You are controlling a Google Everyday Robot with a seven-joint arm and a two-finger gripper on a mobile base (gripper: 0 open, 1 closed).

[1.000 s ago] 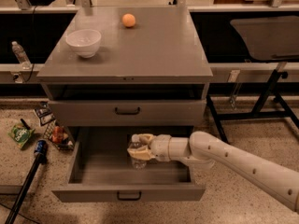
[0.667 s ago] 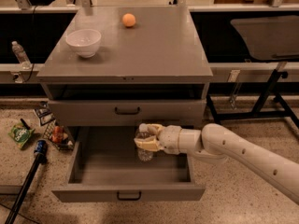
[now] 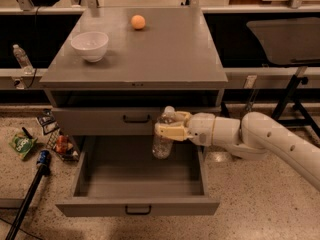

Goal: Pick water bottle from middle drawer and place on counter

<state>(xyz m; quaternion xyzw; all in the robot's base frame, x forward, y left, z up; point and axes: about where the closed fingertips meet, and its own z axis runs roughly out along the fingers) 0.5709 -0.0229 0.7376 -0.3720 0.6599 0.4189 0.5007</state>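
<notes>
My gripper (image 3: pixel 166 128) is shut on the water bottle (image 3: pixel 162 144), a clear ribbed bottle with a white cap, and holds it upright in the air above the open middle drawer (image 3: pixel 115 179). The bottle's cap is level with the closed drawer front above. The drawer is pulled far out, and its grey floor is bare. The counter (image 3: pixel 165 49) is the grey cabinet top above and behind the gripper. My white arm (image 3: pixel 260 139) reaches in from the right.
A white bowl (image 3: pixel 90 45) and an orange ball (image 3: pixel 138 22) sit on the counter's left and back. The closed upper drawer front (image 3: pixel 100 121) is behind the bottle. Snack packets (image 3: pixel 22 145) and a black pole (image 3: pixel 27 199) lie on the floor at left. Another bottle (image 3: pixel 21 58) stands far left.
My gripper has lifted the water bottle up out of the middle drawer and moved it a little to the right. The bottle now hangs clear of the drawer floor.
</notes>
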